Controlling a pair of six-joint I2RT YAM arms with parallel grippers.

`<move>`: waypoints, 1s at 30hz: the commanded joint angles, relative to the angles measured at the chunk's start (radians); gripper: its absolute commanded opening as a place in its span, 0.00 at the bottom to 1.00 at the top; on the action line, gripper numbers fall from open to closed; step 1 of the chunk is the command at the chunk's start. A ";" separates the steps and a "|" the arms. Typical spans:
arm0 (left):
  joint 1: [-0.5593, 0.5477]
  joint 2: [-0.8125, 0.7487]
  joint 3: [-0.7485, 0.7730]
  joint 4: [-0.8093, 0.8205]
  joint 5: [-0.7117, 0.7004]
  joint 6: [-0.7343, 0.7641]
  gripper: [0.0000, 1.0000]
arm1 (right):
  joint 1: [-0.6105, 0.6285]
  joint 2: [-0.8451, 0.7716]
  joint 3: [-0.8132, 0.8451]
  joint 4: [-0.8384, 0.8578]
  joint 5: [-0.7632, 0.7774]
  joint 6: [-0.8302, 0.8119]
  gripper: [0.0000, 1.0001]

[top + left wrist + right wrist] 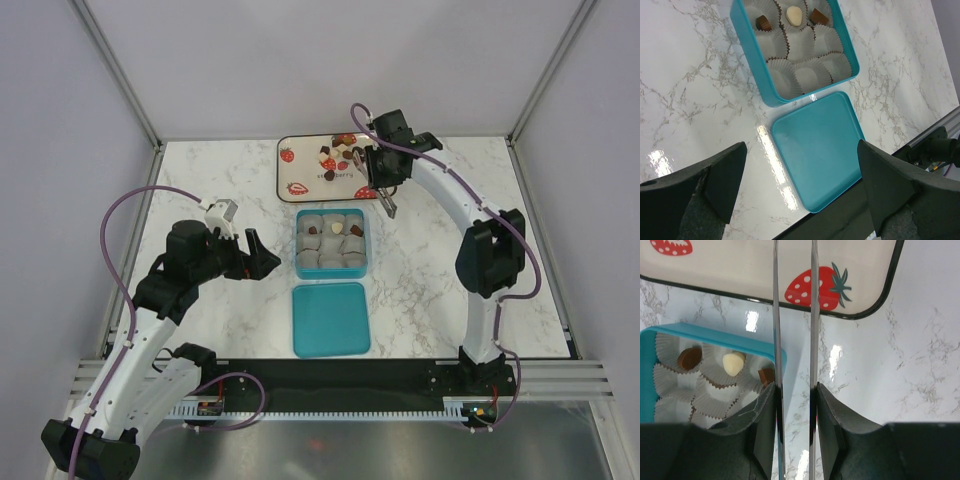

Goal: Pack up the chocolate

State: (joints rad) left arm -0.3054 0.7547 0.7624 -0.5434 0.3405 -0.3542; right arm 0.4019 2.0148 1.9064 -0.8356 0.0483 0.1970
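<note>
Chocolate (336,158): loose pieces, dark, milk brown and white, lie on the strawberry-print tray (865,270) at the far side of the tabletop (690,75). Three more sit in a row inside the teal box (715,335), each in its own paper cup (810,75): brown, white, brown. The box stands just in front of the tray. Its lid (815,150) lies flat on the near side, close to the box.

Right fingers (765,415): thin blades reaching over the right part of the tray. A narrow gap shows between them. The tips run out of the wrist view and are too small from above, so I cannot tell whether they pinch anything.

Left fingers (725,180): spread wide, holding nothing, left of box and lid.
</note>
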 commanded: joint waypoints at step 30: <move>-0.001 0.003 0.000 0.010 0.005 0.024 1.00 | 0.213 -0.574 -0.619 -0.053 -0.110 0.042 0.41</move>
State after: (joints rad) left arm -0.3054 0.7593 0.7624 -0.5434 0.3408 -0.3542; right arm 0.5980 1.4540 1.2949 -0.9062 -0.0448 0.2249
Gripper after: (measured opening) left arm 0.993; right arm 0.411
